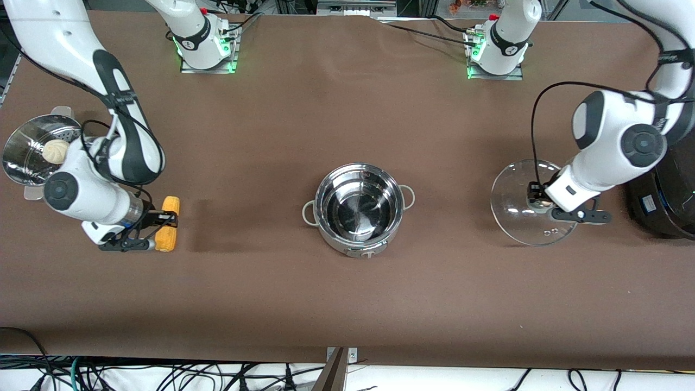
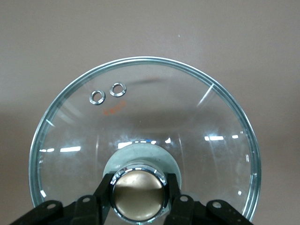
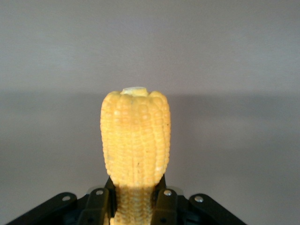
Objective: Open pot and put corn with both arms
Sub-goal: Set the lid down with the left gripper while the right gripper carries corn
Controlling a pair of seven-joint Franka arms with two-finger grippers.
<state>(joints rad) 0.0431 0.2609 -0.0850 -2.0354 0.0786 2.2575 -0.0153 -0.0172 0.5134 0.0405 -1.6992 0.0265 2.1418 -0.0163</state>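
Front view: a brown cloth-covered surface [image 1: 347,304] is stretching across the frame, with loose cables trailing along its lower edge and the two arm bases glowing green along the top. At the middle, the pot [image 1: 359,209] is standing uncovered, its shiny steel bowl showing nothing inside, two small loop handles sticking out at the sides and a knob facing the camera.

Toward the left arm's end, the left gripper [image 1: 538,202] is pinching the metal knob of the glass lid [image 1: 516,217] between its jaws; the lid is sitting well apart from the pot, just beside a black cooker [image 1: 662,201] at the edge of the frame. In the left wrist view the lid [image 2: 140,122] is showing two small steam-hole rings.

Toward the right arm's end, the right gripper [image 1: 163,218] is clamping the corn [image 1: 168,228], a yellow-orange cob, with jaws closed around its middle. In the right wrist view the cob [image 3: 135,140] is pointing away from the jaws. Beside that arm, a steel steamer basket [image 1: 27,157] is holding a white bun [image 1: 55,150].
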